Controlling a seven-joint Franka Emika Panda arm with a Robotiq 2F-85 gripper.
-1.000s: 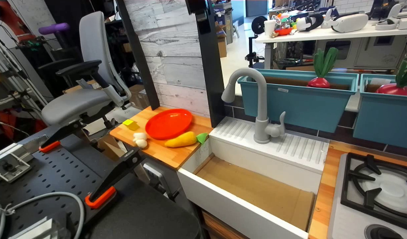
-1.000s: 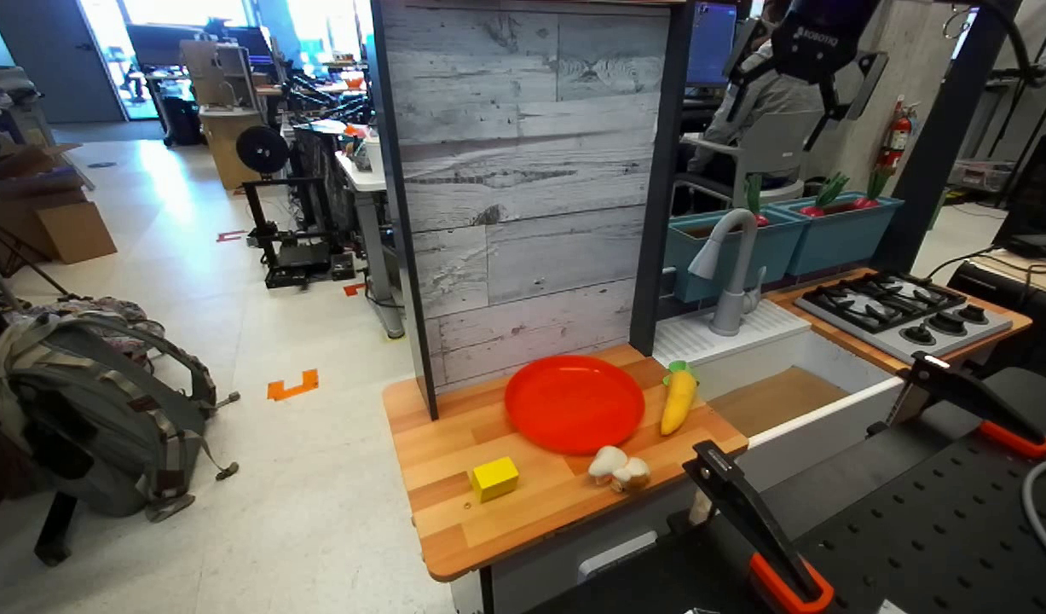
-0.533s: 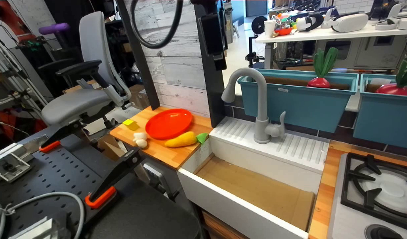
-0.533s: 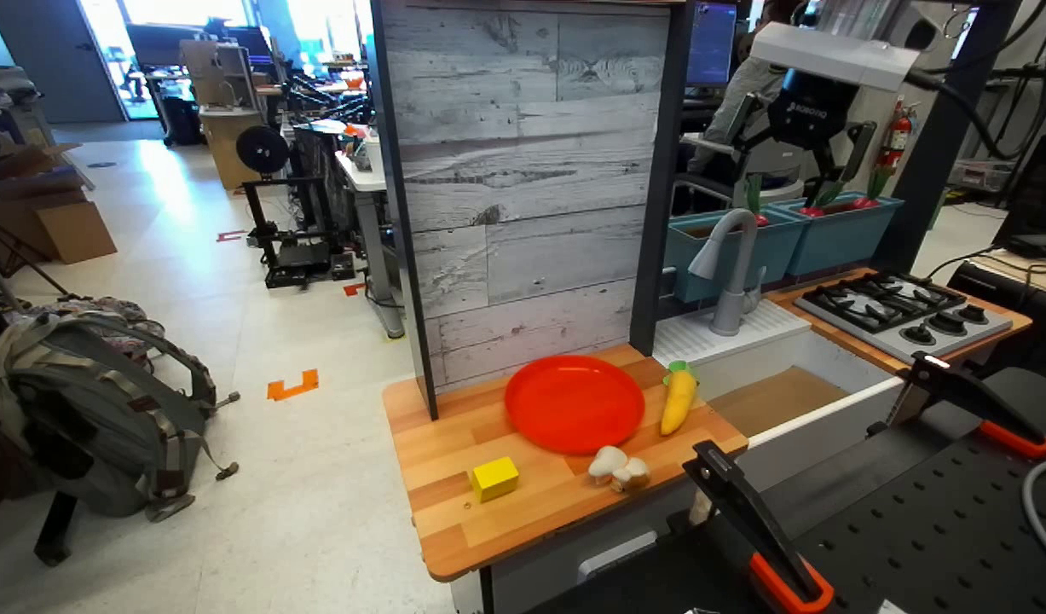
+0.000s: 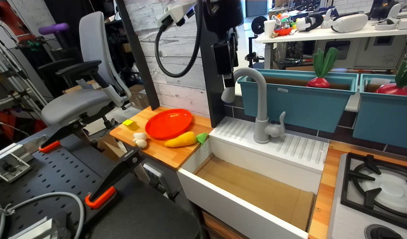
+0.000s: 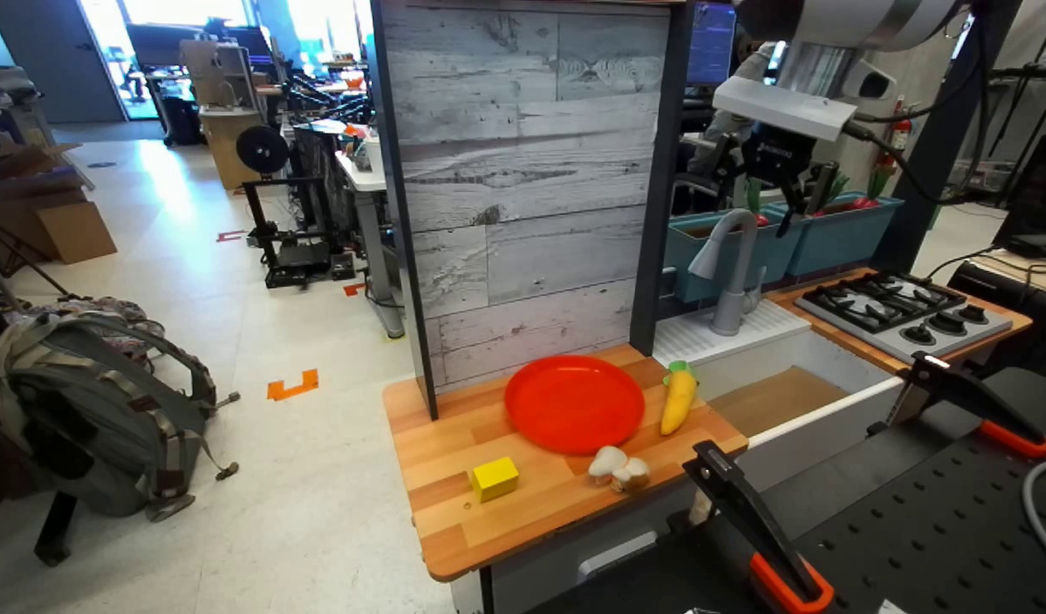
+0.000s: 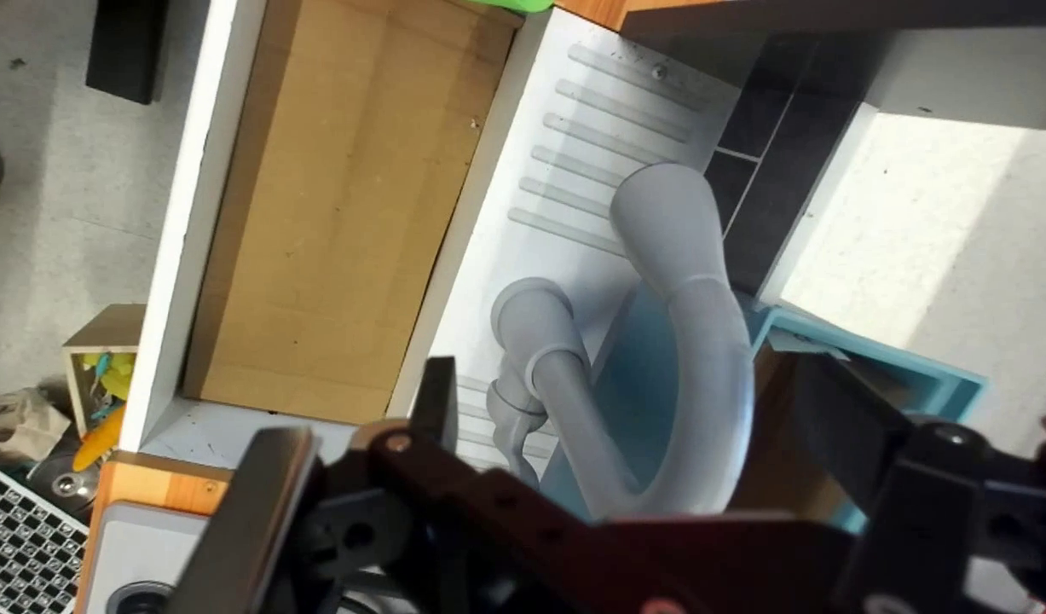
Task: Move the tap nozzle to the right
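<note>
The tap nozzle is a tall grey gooseneck spout, standing at the back of the sink in both exterior views (image 5: 262, 96) (image 6: 738, 247). Its downward end points toward the wood-panel side. In the wrist view the nozzle (image 7: 714, 367) curves up between the two fingers of my gripper (image 7: 638, 396), which is open with a gap on each side of the spout. In both exterior views my gripper (image 5: 229, 83) (image 6: 754, 200) hangs at the height of the spout's curve and covers part of it in one of them. Contact with the spout cannot be told.
Teal planters (image 5: 293, 99) with toy radishes stand right behind the tap. A small lever handle (image 5: 282, 122) sits at its base. A black post (image 5: 212, 66) rises beside the sink (image 5: 246, 212). A stove (image 5: 339, 212), red plate (image 6: 574, 405), yellow toy vegetable and mushrooms flank it.
My gripper has come down from above to the nozzle's curve, shifting right in an exterior view and left in an exterior view. The nozzle has not moved.
</note>
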